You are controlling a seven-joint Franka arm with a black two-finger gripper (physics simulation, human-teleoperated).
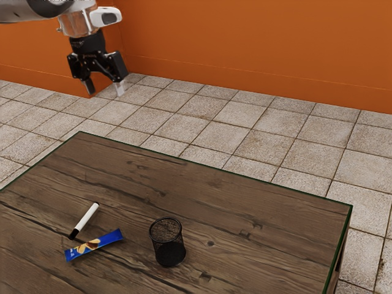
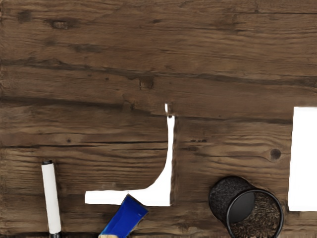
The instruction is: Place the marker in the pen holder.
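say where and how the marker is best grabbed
Likely mid-barrel on the marker, coming from straight above with the jaws closing across its width: it lies flat, long and slim. The middle also keeps off the longer black end, which has the blue bar close by.

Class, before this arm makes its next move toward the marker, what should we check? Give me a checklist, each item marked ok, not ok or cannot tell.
1. Claw open and empty: ok, its fingers stand apart with nothing between them.
2. Claw down at the marker: not ok, it hangs well above the marker, which lies flat on the table.
3. Marker clear of the blue packet: ok, close by but not touching.
4. Holder upright, mouth up: ok.
5. Holder free of other pens: ok, none seen through its mesh.
6. Marker will stay put when touched: cannot tell, it might roll.
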